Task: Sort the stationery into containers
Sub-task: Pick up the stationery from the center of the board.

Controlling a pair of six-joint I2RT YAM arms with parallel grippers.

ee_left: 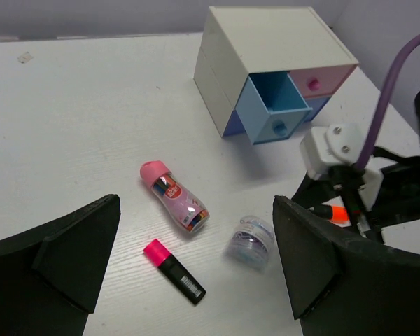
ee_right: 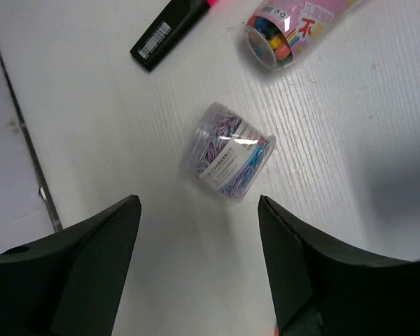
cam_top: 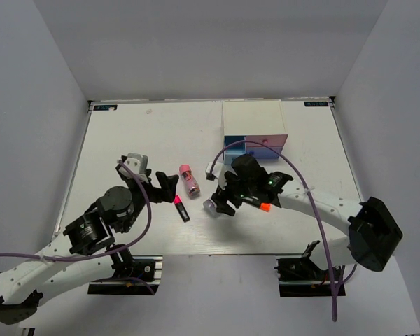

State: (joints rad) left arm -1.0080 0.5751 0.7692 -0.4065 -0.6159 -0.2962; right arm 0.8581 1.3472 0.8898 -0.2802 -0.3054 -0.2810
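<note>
The white organiser (cam_top: 252,115) stands at the back, its blue drawer (cam_top: 236,149) pulled open and empty (ee_left: 271,98); the pink drawer (ee_left: 313,80) is shut. A pink-capped cylinder (cam_top: 189,180) lies mid-table, with a pink-ended black marker (cam_top: 180,208) near it. My right gripper (cam_top: 220,203) is open just above a small silvery tub of paper clips (ee_right: 227,157), fingers either side of it and short of it. An orange-ended marker (cam_top: 263,206) lies under the right wrist. My left gripper (cam_top: 165,185) is open and empty, left of the cylinder. The green-ended marker is out of view.
The left wrist view shows the cylinder (ee_left: 175,196), pink marker (ee_left: 173,269) and tub (ee_left: 250,241) between my fingers' line of sight, with the right arm's white camera mount (ee_left: 329,148) and purple cable (ee_left: 385,91) to the right. Grey walls enclose the table.
</note>
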